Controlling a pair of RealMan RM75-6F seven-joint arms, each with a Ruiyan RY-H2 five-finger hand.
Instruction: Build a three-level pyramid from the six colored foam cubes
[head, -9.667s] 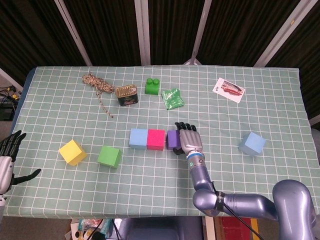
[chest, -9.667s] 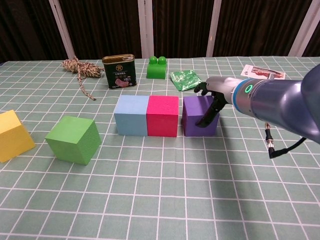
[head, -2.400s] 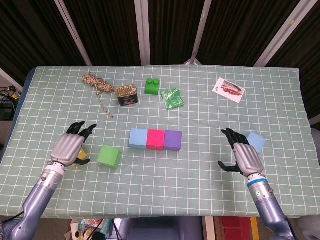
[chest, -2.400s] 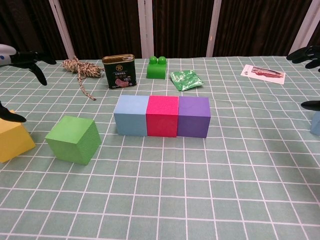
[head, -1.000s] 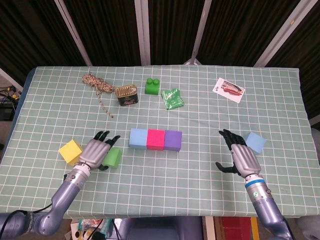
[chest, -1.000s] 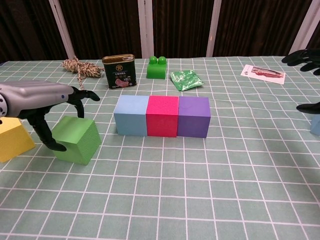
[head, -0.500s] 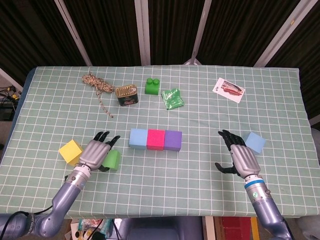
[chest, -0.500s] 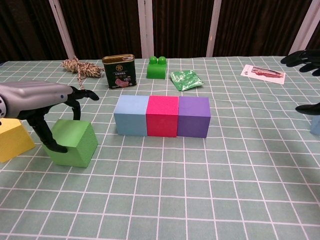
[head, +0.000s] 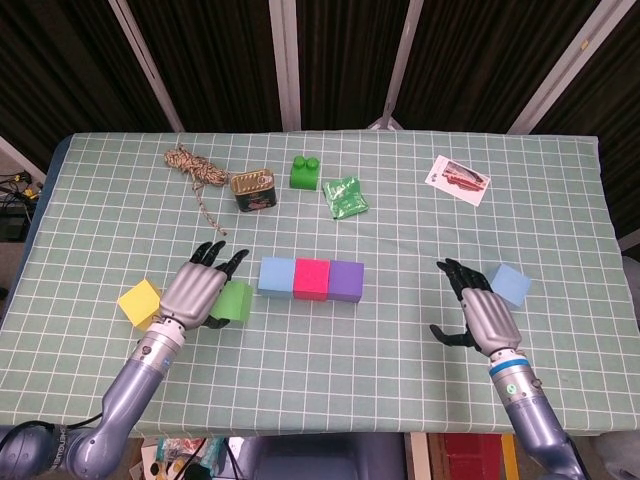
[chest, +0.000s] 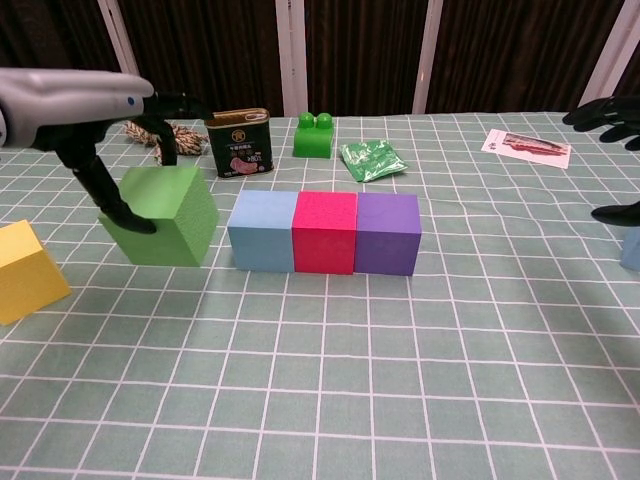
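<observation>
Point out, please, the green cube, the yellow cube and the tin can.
green cube (chest: 170, 215), chest view, on its front face.
yellow cube (head: 138, 302), head view, on its top face.
tin can (chest: 239, 145), chest view, on its front label.

Even, bright overhead light on the green checked cloth worktop (head: 400, 220); shadows soft and short beneath objects; dark curtained backdrop; both views sharp; chest view mildly wide-angle at edges.

The table (head: 560, 190) has a green checked cloth, and on it sit a row of blue (head: 277, 276), pink (head: 312, 279) and purple (head: 346, 280) cubes, a yellow cube (head: 138, 303), a light blue cube (head: 510, 284), a tin (head: 254, 189), rope (head: 193, 168), a green brick (head: 305, 173), a green packet (head: 346, 196) and a card (head: 457, 179)
</observation>
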